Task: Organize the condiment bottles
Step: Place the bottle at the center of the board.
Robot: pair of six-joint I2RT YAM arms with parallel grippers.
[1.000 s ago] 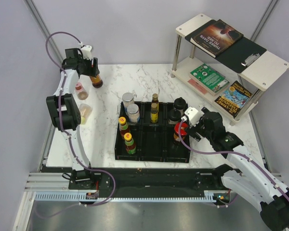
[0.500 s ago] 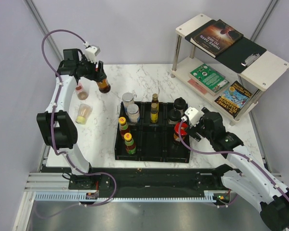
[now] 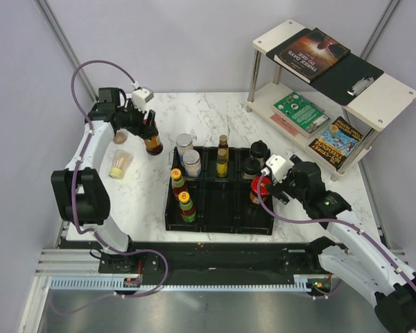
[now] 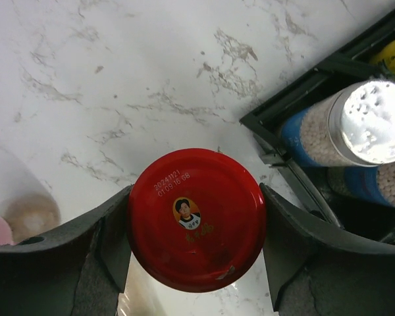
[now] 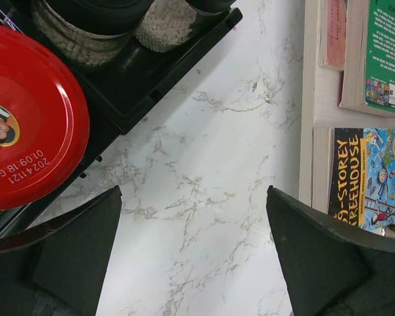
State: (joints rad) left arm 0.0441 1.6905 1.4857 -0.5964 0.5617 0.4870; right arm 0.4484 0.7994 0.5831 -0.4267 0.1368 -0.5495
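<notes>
Left: a pink-lidded shaker (image 3: 116,137) stands and a small clear jar (image 3: 120,163) lies on its side on the marble table (image 3: 215,114). The left hand (image 3: 147,130) is clamped on the red cap of an upright dark jar (image 3: 152,143), just left of the black tray (image 3: 168,223). Centre: the tray holds two yellow-capped bottles (image 3: 186,203), two silver-lidded jars (image 3: 192,161), a slim dark bottle (image 3: 223,156) and two black-lidded jars (image 3: 252,165). Right: the right hand (image 3: 269,184), fingers (image 5: 72,257) spread and gripping nothing, sits beside a red-capped jar (image 3: 258,189) in the tray's right column.
</notes>
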